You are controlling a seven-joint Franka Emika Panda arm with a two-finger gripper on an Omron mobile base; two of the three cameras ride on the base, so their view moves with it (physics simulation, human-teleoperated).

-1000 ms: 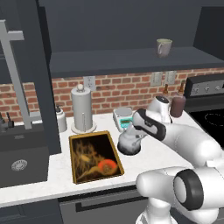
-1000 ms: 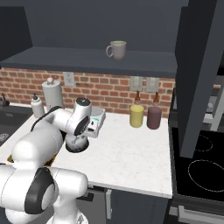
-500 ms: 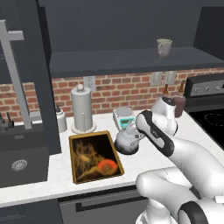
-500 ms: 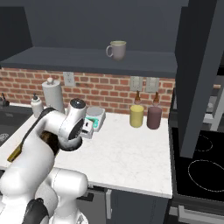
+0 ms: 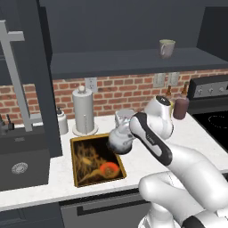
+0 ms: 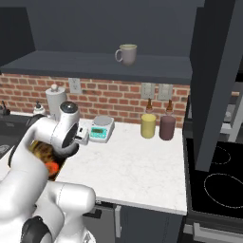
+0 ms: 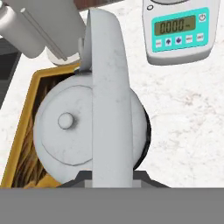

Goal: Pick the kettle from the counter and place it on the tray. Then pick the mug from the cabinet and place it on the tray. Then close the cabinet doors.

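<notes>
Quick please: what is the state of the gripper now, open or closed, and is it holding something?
Gripper: closed on the arched handle of the small squat silver-grey metal kettle, held over the edge of the dark golden-rimmed tray.

Kettle (image 7: 74, 131) silver-grey metal, pale arched handle; tray (image 5: 95, 161) dark, golden-brown rim, yellow-orange picture with red-orange blob; counter (image 6: 137, 166) white, faint grey speckle; mug (image 6: 126, 53) pale grey-green, lighter inside; shelf dark navy-grey; backsplash (image 5: 120, 91) red-brown brick, pale mortar; scale (image 7: 179, 28) white, turquoise panel, green display; bottle (image 6: 148, 126) yellow; second bottle (image 6: 167, 127) dark maroon; sink (image 5: 20, 164) dark grey; robot arm (image 5: 156, 142) white, dark joints
</notes>
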